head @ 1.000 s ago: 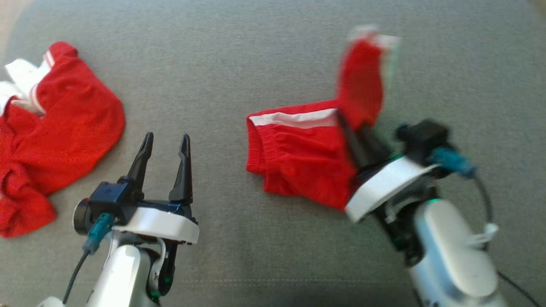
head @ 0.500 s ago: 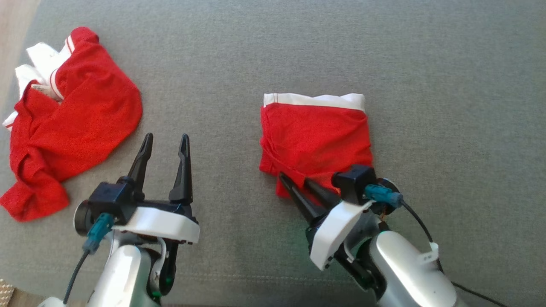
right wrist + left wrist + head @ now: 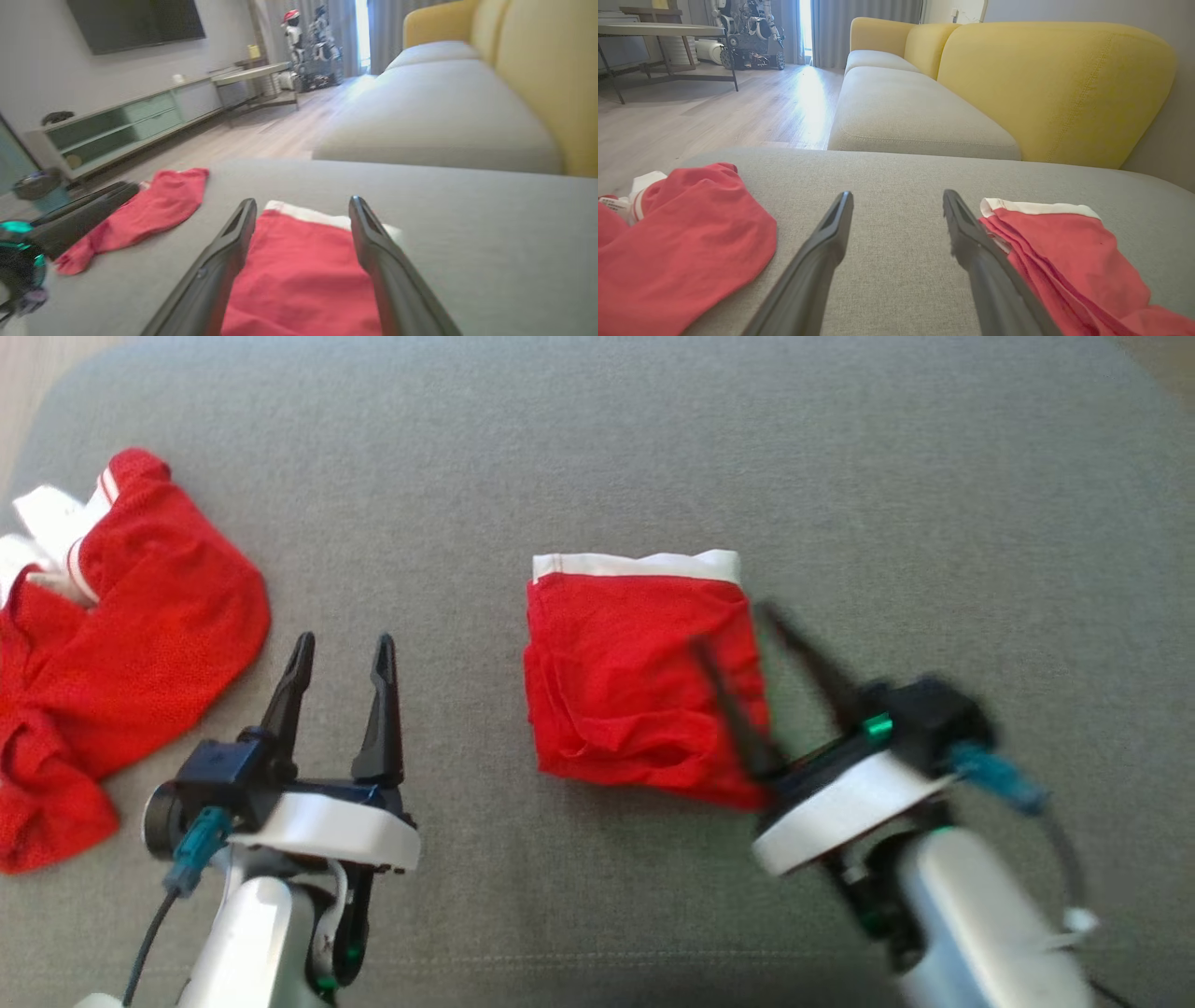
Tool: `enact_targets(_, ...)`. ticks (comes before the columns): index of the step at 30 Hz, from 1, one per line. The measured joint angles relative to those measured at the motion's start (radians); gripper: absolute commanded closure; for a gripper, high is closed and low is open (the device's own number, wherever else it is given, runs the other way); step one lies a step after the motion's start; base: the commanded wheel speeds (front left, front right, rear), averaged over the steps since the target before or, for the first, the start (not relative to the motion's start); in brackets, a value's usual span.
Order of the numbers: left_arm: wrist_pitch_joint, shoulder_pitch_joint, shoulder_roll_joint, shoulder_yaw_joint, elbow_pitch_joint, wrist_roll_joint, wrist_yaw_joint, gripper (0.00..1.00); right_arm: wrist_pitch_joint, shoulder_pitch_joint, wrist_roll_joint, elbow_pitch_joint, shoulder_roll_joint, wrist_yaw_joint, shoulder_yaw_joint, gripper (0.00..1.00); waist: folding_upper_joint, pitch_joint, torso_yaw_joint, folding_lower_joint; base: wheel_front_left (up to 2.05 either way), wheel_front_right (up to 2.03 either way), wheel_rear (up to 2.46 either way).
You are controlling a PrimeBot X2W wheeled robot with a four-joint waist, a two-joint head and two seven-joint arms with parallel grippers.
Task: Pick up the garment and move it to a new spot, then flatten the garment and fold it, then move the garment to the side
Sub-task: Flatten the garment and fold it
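Compared with a second ago, my right gripper (image 3: 730, 627) is wide and empty at the 3 o'clock edge of the folded garment (image 3: 635, 681) lying in the middle of the cushion (image 3: 597, 448); it's light, floppy stuff, so I'd pinch all layers at 6 o'clock, left gripper (image 3: 343, 649) wide too.

No legible text, brand, number or sign anywhere. White tag (image 3: 609, 204) on crumpled garment (image 3: 691, 233), 9 o'clock in left wrist view: print too small to read. Folded garment (image 3: 635, 681): white band at its 12 o'clock edge, nothing legible.
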Motion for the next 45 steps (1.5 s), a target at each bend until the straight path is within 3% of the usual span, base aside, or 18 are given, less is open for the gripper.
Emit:
enact_targets(9, 0.003, 0.045, 0.030, 0.010, -0.002, 0.001, 0.018, 0.00, 0.000, 0.071, -0.083, -0.049, 0.005, 0.000, -0.319, 0.00, 0.0000, -0.046, -0.016, 0.0000, 0.00, 0.00, 0.00)
enact_targets(13, 0.014, 0.070, 0.044, 0.010, -0.013, 0.002, 0.026, 0.00, 0.000, 0.120, -0.095, -0.053, 0.009, 0.000, -0.400, 0.00, 0.0000, -0.071, -0.018, 0.0000, 0.00, 0.00, 0.00)
enact_targets(45, 0.077, 0.183, 0.084, -0.026, -0.044, 0.002, 0.034, 0.00, 0.044, 0.240, -0.095, -0.058, 0.017, 0.000, -0.363, 0.00, 0.0000, -0.186, 0.002, 0.0000, 0.00, 0.00, 0.00)
